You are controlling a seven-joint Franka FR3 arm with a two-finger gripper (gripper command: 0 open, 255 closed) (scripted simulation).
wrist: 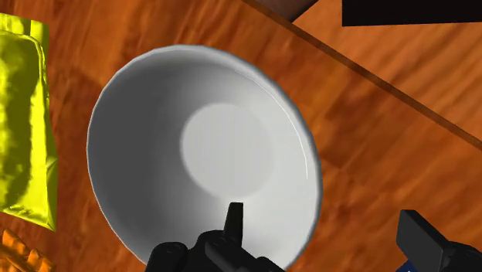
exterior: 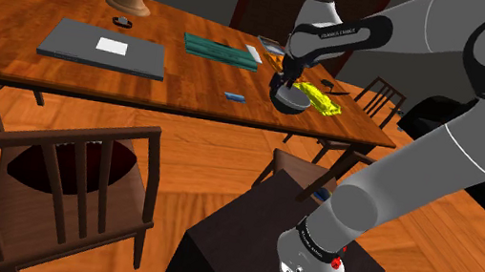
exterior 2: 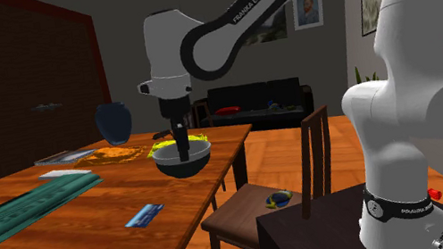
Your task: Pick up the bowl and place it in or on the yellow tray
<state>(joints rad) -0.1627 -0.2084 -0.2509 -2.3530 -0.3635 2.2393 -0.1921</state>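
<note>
The bowl is at the edge of the desk. The yellow tray lies just beside it, at 3 o'clock in the shoulder view. The claw is spread astride the bowl's rim, one finger inside and one outside.

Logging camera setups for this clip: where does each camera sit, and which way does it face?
Shoulder view: beside and behind the stand, looking down over the table; stand and arm show.
Second exterior view: low beside the table, looking along it at the bowl; arm and stand show.
Wrist view: on the hand, looking down into the bowl; two open fingers show.
Shared: all three show the bowl and tray.
</note>
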